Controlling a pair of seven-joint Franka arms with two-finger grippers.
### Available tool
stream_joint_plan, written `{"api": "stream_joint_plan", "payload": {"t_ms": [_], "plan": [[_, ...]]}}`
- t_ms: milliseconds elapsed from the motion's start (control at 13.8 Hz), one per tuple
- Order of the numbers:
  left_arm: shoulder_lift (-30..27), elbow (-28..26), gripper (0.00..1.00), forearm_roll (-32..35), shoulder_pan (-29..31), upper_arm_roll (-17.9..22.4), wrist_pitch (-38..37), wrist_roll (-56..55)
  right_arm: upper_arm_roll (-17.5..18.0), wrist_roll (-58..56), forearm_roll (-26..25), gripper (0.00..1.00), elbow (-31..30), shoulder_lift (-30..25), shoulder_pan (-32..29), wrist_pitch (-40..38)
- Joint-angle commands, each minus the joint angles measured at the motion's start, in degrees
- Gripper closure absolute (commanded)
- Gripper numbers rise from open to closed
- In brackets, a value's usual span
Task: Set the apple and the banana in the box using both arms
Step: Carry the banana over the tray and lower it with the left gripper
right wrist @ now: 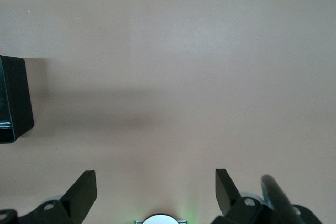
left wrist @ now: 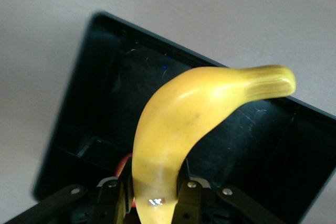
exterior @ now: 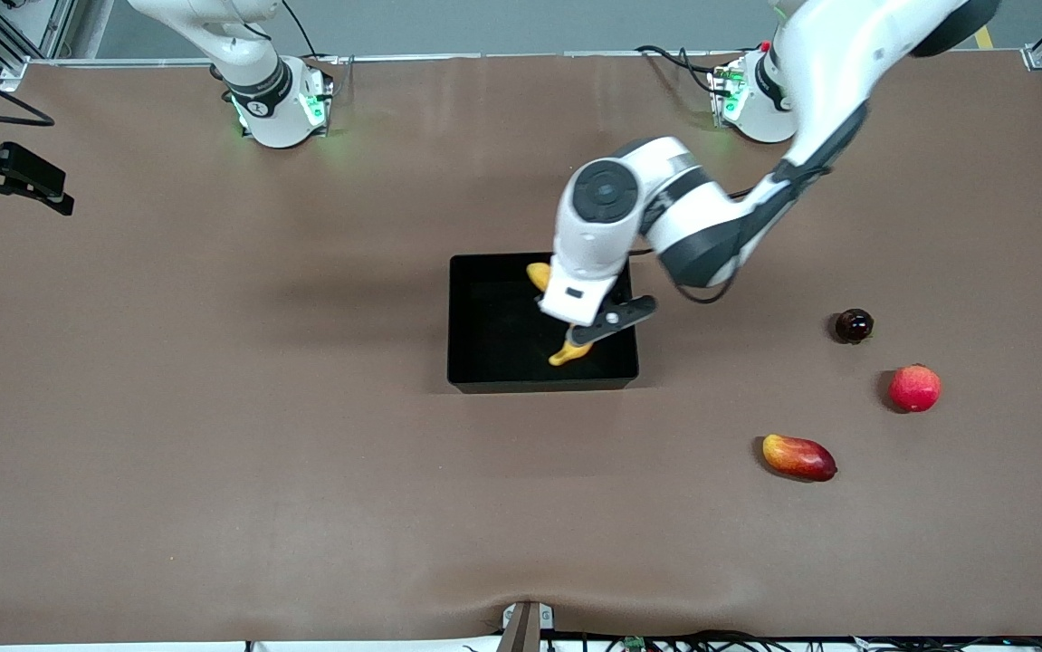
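Right gripper (right wrist: pixel 152 192) at the right arm's end of the table, hanging over bare brown tabletop (exterior: pixel 213 407); the arm waits, fingers spread wide with nothing between them, and its wrist view catches one corner of the box (right wrist: pixel 13 98) off to the side. Middle of the table: the box (exterior: pixel 484 376), a shallow black tray. The left arm reaches in from its base and hangs its gripper (exterior: pixel 588 330) over the end of the box toward the left arm's end of the table. Left gripper (left wrist: pixel 152 195) clenched on the banana (left wrist: pixel 178 129), fingers pinching it near one end while the rest curves out above the tray's black floor; in the front view both yellow tips of the banana (exterior: pixel 568 353) show at either side of the wrist, inside the box outline. Whether the banana touches the floor of the tray cannot be told. Toward the left arm's end of the table, three fruits on the tabletop, well apart from the box: an elongated red-yellow mango (exterior: pixel 798 456) nearest the front camera, a small dark glossy round fruit (exterior: pixel 854 325) farthest from it, and a pomegranate (exterior: pixel 914 388) between those two, red with a paler patch.
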Motion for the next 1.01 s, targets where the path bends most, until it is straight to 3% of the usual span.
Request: {"api": "stream_joint_plan", "payload": {"t_ms": [0,289,723,940], "plan": [[4.1,7.7,1.0,-3.8,-8.2,5.3,1.7,-4.6,0.0,-0.5,0.0,0.0,-0.6,-0.9,-0.5,-0.2],[7.3,7.8,1.0,-4.0,-14.1,10.8,6.4,-6.3,0.0,-0.5,0.0,0.0,-0.6,-0.9,-0.5,-0.1],[13.4,7.5,0.98,-4.1,-15.2,12.4,8.3,-6.5,0.0,-0.5,0.0,0.0,-0.6,-0.9,-0.4,-0.1],[12.3,7.6,0.0,-3.5,-13.7,12.4,7.9,-5.2,0.0,-0.5,0.0,0.0,-0.6,-0.9,-0.4,0.1]]}}
